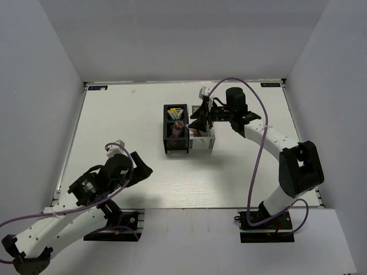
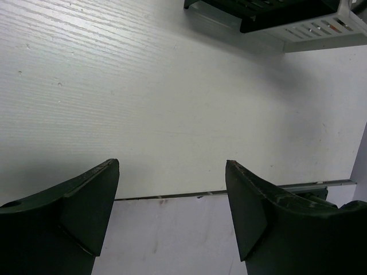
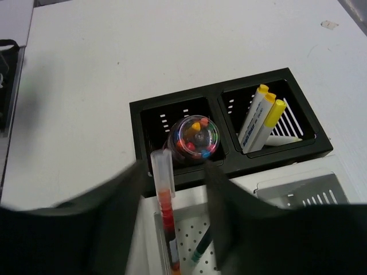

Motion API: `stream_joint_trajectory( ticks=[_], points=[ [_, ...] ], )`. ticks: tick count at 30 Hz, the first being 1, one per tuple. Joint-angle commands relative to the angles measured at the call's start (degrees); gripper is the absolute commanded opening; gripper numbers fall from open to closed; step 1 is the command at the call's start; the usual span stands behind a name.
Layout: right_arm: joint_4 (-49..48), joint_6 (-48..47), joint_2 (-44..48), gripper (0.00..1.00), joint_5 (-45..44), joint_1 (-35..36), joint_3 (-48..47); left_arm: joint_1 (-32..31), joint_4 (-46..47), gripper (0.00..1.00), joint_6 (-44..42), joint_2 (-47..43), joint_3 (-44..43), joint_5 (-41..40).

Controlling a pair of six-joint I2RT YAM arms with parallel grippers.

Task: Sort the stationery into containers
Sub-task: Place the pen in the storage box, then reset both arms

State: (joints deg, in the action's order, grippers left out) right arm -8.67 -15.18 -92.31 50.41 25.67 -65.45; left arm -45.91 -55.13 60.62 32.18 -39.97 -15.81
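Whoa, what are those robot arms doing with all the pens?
They are tidying pens and bits into little boxes. The right gripper hangs over the white box, its fingers spread wider than the red pen standing between them in that box, beside a green pen. In the black box next to it, one slot holds yellow-capped markers and the other a round clear tub of colourful bits. The left gripper is open over the table, holding nothing.

- Left arm (image 1: pixel 53 229), right arm (image 1: pixel 270 135): white links, black joints.
- Purple cable (image 1: pixel 256 160) along each arm.
- Left gripper (image 2: pixel 172 172), right gripper (image 3: pixel 175 172): dark curved fingers (image 2: pixel 80 212).
- Black base plates (image 1: pixel 266 229).
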Motion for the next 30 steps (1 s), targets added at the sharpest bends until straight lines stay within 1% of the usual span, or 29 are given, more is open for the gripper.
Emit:
stream_joint_trajectory(
  ticks=[1, 2, 3, 8, 10, 11, 12, 13, 14, 16, 17, 18, 20, 21, 23, 24, 25, 26, 27, 29, 30],
  points=[
    [-3.37, 0.59, 1.17, 0.58, 3.64, -0.8, 1.11, 0.21, 1.26, 0.85, -0.68, 0.51, 0.24, 0.17],
    [-3.29, 0.5, 1.26, 0.62, 3.64, -0.97, 1.2, 0.21, 1.26, 0.85, -0.68, 0.51, 0.24, 0.17],
    [-3.29, 0.68, 1.43, 0.69, 3.64, -1.06, 1.2, 0.21, 1.26, 0.85, -0.68, 0.51, 0.24, 0.17],
    [-3.46, 1.99, 2.4, 0.69, 3.11, -2.46, -0.46, 0.21, 1.78, 0.85, -1.21, 1.04, -0.29, 0.17],
    [-2.59, 4.88, 3.71, 0.7, 0.14, -2.55, -2.3, 0.21, 1.78, 0.85, -1.21, 1.04, -0.81, 0.17],
    [0.2, 6.46, 4.76, 0.86, -1.79, -3.34, -4.05, 0.21, 1.78, 0.85, -1.21, 1.04, -0.82, 0.17],
    [2.06, 7.09, 4.6, 0.9, -3.38, -3.69, -6.33, 0.21, 1.78, 0.85, -1.21, 1.04, -0.82, 0.17],
    [3.73, 9.79, 4.86, 0.9, -8.18, -3.96, -7.84, 0.21, 2.48, 0.87, -1.21, 1.04, -0.82, 0.17],
    [10.88, 9.99, 5.73, 0.9, -12.84, -4.31, -8.89, 0.21, 2.49, 0.87, -1.21, 1.04, -0.82, 0.17],
    [15.49, 8.6, 6.7, 0.9, -14.63, -5.62, -11.19, 0.21, 3.89, 0.92, -1.82, 1.04, -0.82, 0.78],
    [16.65, 6.67, 8.71, 0.9, -17.51, -5.72, -10.93, 0.21, 4.76, 0.94, -2.52, 1.04, -0.82, 0.78],
    [19.71, 6.31, 9.6, 0.9, -18.76, -6.76, -10.4, 0.21, 5.73, 0.96, -2.52, 1.04, -0.29, 0.78],
    [21.58, 5.52, 11.71, 0.9, -23.5, -6.95, -8.48, 0.21, 9.33, 1.0, -4.71, 1.04, 0.23, 1.31],
    [24.63, 5.25, 13.54, 0.9, -24.39, -7.56, -7.86, 0.21, 10.74, 1.0, -5.42, 1.04, 0.76, 1.31],
    [27.02, 6.12, 14.7, 0.9, -28.86, -8.09, -5.05, 0.21, 14.52, 1.0, -7.34, 1.74, 0.77, 2.45],
    [27.64, 7.26, 17.84, 0.9, -31.49, -8.53, -3.82, 0.21, 15.75, 1.0, -8.14, 2.7, 0.77, 2.45],
    [27.65, 7.36, 19.09, 0.9, -32.73, -8.71, 0.54, 0.21, 17.67, 1.0, -8.76, 3.84, 0.77, 2.45],
    [27.13, 7.36, 20.49, 0.9, -33.88, -9.14, 2.15, 0.21, 18.65, 1.0, -10.24, 4.46, 0.77, 2.98],
    [26.78, 7.36, 24.77, 0.9, -37.89, -9.23, 3.74, 0.21, 19.44, 1.0, -10.95, 5.08, 0.77, 2.98],
    [26.68, 7.36, 28.13, 0.9, -40.29, -9.41, 8.04, 0.21, 21.63, 1.0, -12.8, 6.39, 0.24, 2.98],
    [27.21, 7.97, 30.07, 0.9, -43.87, -9.32, 9.28, 0.21, 22.43, 1.0, -12.81, 6.4, 0.24, 2.98]
  ],
)
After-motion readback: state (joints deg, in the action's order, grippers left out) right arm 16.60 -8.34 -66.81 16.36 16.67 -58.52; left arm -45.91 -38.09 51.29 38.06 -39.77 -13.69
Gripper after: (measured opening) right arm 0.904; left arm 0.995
